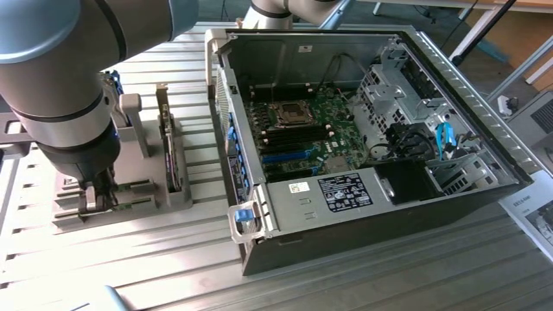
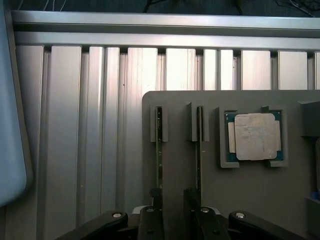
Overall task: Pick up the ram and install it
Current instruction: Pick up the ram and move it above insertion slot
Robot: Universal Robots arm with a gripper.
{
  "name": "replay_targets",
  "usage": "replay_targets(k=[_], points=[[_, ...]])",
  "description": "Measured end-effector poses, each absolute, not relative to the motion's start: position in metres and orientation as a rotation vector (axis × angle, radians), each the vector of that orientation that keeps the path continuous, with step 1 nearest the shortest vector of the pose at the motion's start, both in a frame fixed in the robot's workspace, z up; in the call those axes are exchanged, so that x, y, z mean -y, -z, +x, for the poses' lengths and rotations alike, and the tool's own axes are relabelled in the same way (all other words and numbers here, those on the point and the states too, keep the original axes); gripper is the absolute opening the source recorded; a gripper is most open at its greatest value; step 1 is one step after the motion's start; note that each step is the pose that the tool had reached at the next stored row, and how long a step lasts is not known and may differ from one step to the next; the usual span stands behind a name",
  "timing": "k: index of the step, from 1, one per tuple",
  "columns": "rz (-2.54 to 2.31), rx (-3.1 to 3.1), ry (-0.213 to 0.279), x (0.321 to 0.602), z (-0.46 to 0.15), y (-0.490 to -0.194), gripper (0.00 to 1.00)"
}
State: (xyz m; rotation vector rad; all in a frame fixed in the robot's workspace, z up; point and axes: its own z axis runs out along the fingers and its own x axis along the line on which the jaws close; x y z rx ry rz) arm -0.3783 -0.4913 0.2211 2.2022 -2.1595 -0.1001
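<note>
Support surface: silver aluminium-profile table (image 1: 389, 278) (image 2: 65, 130). Its top is made of parallel slats with narrow grooves between them. In the wrist view a cross rail closes one edge. Bright glare falls on the slats at the exterior view's left.

Item 1: flat grey plastic holder block (image 1: 147, 206) (image 2: 250, 200) with rounded corners, resting directly on the slats at the exterior view's left. Narrow slots and a square pocket are moulded into its top.

Item 2: large black-and-silver desktop computer case (image 1: 389, 223), lying on its side with the open face up, just beside the holder block toward the exterior view's right.

Item 3: white printed sheet (image 1: 531, 217), flat near the case's corner and cut off by the exterior view's right edge.
</note>
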Motion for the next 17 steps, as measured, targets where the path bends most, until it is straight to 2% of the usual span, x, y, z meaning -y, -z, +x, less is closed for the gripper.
replay_targets(k=[8,17], points=[[2.221,2.170,0.069,0.4919,-0.3821,-0.2210,0.31],[2.228,2.166,0.066,0.4989,-0.3821,-0.2205,0.31]])
